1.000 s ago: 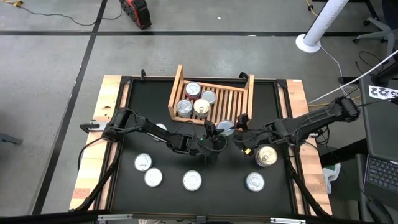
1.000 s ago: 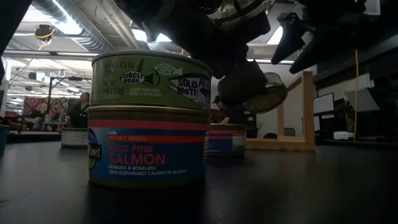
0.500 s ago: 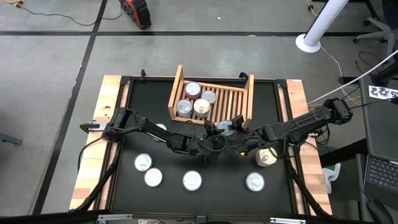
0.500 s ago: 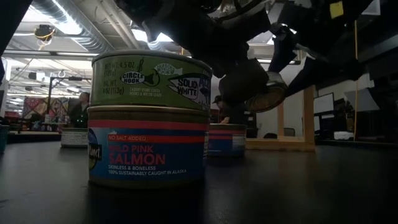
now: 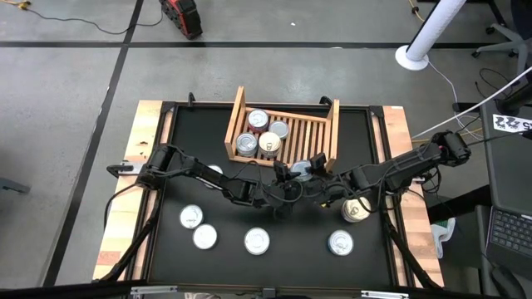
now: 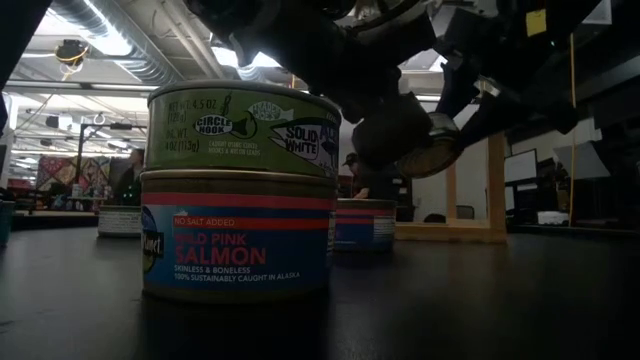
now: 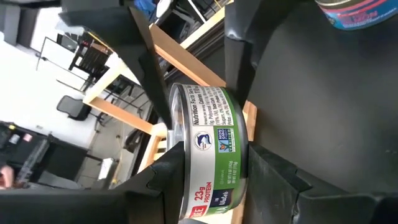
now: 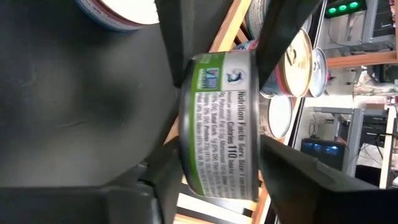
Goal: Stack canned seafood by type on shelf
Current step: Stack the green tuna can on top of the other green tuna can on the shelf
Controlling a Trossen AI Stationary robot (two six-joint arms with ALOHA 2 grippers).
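Note:
A round tin of canned seafood (image 5: 301, 172) with a green-and-white label hangs just in front of the shelf's near edge, held between both grippers. My left gripper (image 5: 288, 176) reaches it from the left and my right gripper (image 5: 314, 169) from the right, each shut on it. The wooden shelf (image 5: 320, 133) with a slatted base holds several tins (image 5: 258, 120) at its left end. In the low view the held tin (image 6: 428, 150) hangs tilted above the black tabletop. My left gripper pinches the tin's two flat ends (image 7: 179, 155) between its two fingers (image 7: 165, 177), coming nearly level from the table's left. The labelled side wall (image 7: 214, 143) faces its camera. The tin stands on edge, lifted clear. My right gripper pinches the same tin by its two flat ends (image 8: 186, 155) between its two fingers (image 8: 165, 177), slanting down from the table's right. It grips the rim part opposite my left fingers (image 8: 177, 43). The tin is clear of the table.
Several loose tins lie on the black mat: a row near the front (image 5: 257, 241), one at the right (image 5: 356, 208) and one under my left arm (image 5: 214, 173). In the low view a two-tin stack (image 6: 240, 190) stands close by. The shelf's right half (image 5: 312, 124) holds no tins.
My right gripper has come down and toward the left, rolled at the wrist, and closed its fingers onto the tin that my left gripper holds. The left gripper and the tin have kept still.

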